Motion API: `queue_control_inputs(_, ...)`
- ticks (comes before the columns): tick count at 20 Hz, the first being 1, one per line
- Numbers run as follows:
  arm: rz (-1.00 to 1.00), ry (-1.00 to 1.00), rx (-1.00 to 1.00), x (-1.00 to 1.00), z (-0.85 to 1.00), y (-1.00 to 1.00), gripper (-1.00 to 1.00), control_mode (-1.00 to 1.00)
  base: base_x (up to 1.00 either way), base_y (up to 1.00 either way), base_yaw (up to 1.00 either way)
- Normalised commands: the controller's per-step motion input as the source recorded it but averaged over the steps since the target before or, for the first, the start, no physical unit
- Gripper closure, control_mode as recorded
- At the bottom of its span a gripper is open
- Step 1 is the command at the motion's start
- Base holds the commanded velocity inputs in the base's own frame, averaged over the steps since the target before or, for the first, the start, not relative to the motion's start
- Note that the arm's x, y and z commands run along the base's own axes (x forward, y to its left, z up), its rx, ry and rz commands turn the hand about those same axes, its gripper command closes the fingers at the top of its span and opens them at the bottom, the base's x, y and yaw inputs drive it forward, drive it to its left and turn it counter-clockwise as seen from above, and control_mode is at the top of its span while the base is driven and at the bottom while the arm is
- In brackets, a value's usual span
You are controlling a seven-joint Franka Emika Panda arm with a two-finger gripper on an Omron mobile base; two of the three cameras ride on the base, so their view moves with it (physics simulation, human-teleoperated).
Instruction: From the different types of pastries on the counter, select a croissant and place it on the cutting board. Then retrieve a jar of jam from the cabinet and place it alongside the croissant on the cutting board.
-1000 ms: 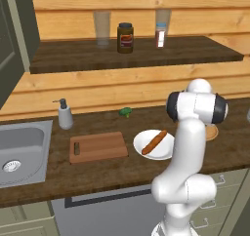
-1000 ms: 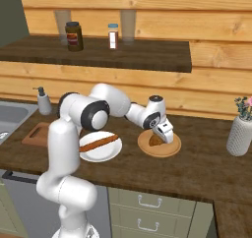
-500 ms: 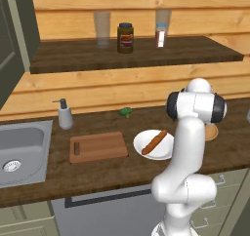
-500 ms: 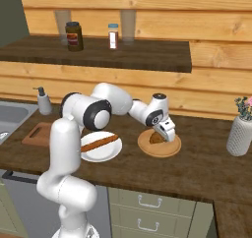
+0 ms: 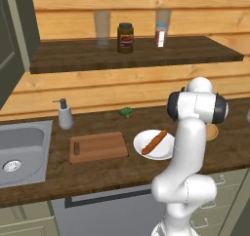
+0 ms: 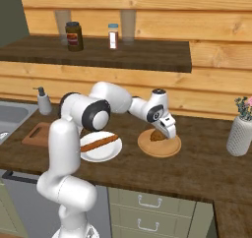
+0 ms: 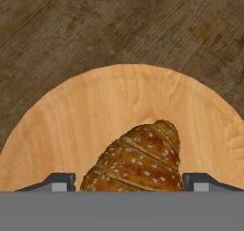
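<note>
Fingers [image 7: 129, 182] closed against the croissant [image 7: 138, 161] flanks (grip appears seated). Risk: flaky pastry slips during lift, dropping onto the round wooden plate [image 7: 71, 120].

A long dark wooden shelf [image 5: 136, 54] ran across a wall of pale horizontal wood planks [image 5: 146, 6], and it carried a dark jar with a red-yellow label [image 5: 125, 37], a small white shaker [image 5: 160, 34] and two clear glasses [image 5: 102, 28]. Below the shelf sat a steel sink [image 5: 22, 149] and a soap dispenser [image 5: 64, 114], with a white vase of flowers [image 6: 240, 132] off past its right end. Under it all stood grey-green drawers with small silver handles [image 6: 147, 201].
</note>
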Motion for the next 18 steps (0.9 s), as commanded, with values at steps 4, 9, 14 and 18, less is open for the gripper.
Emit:
queue_control_inputs(4,0.00,0.01,0.00,-0.51,0.06,0.04,1.00,-1.00,0.00,0.00,0.00)
queue_control_inputs(9,0.00,-0.07,-0.04,-0.77,0.08,0.04,1.00,-1.00,0.00,0.00,0.00)
queue_control_inputs(14,0.01,-0.09,-0.10,-0.67,0.15,0.36,1.00,-1.00,0.00,0.00,0.00)
queue_control_inputs(18,0.02,-0.12,-0.17,-0.44,0.26,0.65,1.00,-1.00,0.00,0.00,0.00)
